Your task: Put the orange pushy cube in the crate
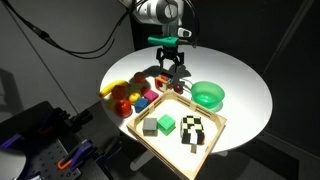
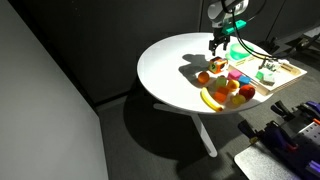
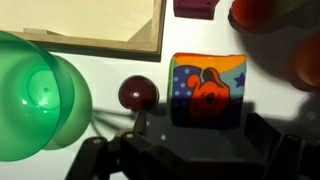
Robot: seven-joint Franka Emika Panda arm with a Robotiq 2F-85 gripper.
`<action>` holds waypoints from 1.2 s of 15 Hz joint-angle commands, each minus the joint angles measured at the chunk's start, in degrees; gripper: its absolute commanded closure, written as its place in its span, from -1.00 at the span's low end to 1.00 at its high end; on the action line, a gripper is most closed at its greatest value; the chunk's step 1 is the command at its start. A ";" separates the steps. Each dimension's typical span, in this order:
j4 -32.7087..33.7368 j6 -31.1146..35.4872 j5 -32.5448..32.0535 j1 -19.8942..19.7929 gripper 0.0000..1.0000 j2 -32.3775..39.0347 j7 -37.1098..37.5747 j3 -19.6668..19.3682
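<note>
While the gripper (image 1: 171,73) is hovering, its state: jaws are standing wide with nothing between them, hanging low over the worktop (image 1: 245,75) so that a finger can be coming down on each side of a toy.
Cube (image 3: 207,90): is sitting flat on the worktop directly under and just ahead of the gripper, lying between the two finger lines in the wrist view; its orange edges are lining up square with the jaws, and nothing is touching it yet.
Ball (image 3: 138,94): dark red, is lying just beside the cube, on the bowl's side of the gripper.
Bowl (image 3: 40,95): green, is resting farther out on that same side, apart from the cube.
Crate (image 1: 180,125): is lying just beyond the cube from the gripper, its wooden corner showing near in the wrist view, so the carry is looking short.
Step, by my judgement: is lining up for the descent; the grasp is not yet beginning.
Risk, by my judgement: a finger may be nudging the ball while closing.
</note>
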 commanded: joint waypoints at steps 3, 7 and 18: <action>-3.35 4.83 -1.34 0.27 -1.00 -1.46 1.22 0.05; -5.57 6.99 -1.07 0.30 -1.00 -2.07 0.84 0.44; -9.58 9.17 -0.81 0.15 -1.00 -3.40 -0.19 1.18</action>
